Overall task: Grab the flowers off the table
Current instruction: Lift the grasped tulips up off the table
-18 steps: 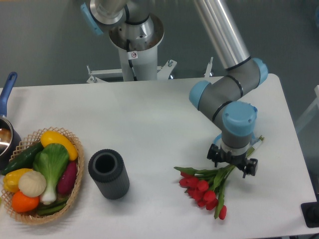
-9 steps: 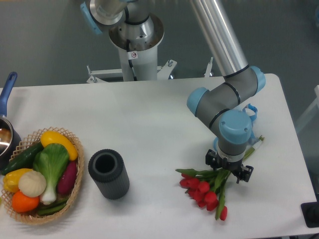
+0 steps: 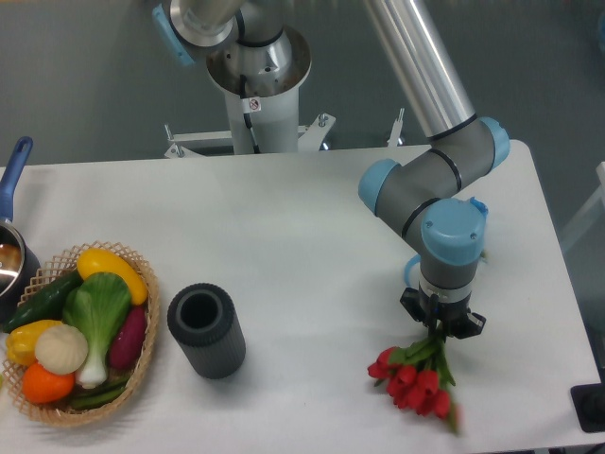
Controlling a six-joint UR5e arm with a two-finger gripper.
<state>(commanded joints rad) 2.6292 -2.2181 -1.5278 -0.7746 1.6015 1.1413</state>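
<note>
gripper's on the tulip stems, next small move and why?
Probably a slow straight lift. The gripper looks shut on the stems of the flowers, and the red buds hang below it, blurred as if swinging, close over the table. Raising gently should clear the tabletop without shaking the bunch loose.

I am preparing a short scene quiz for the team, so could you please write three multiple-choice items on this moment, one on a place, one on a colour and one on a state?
1. Where is the dark cylinder?
A. Inside the basket
B. On the table, between the wicker basket and the flowers
C. Under the gripper

2. What colour are the flower buds?
A. Red
B. Yellow
C. White

3. How is the gripper now?
A. Open, far above the table
B. Shut on the cylinder
C. Shut on the flower stems

Answers: 1 B, it stands on bare tabletop just right of the basket. 2 A, the cluster of buds is red. 3 C, the fingers pinch the green stems and the buds hang below.
</note>
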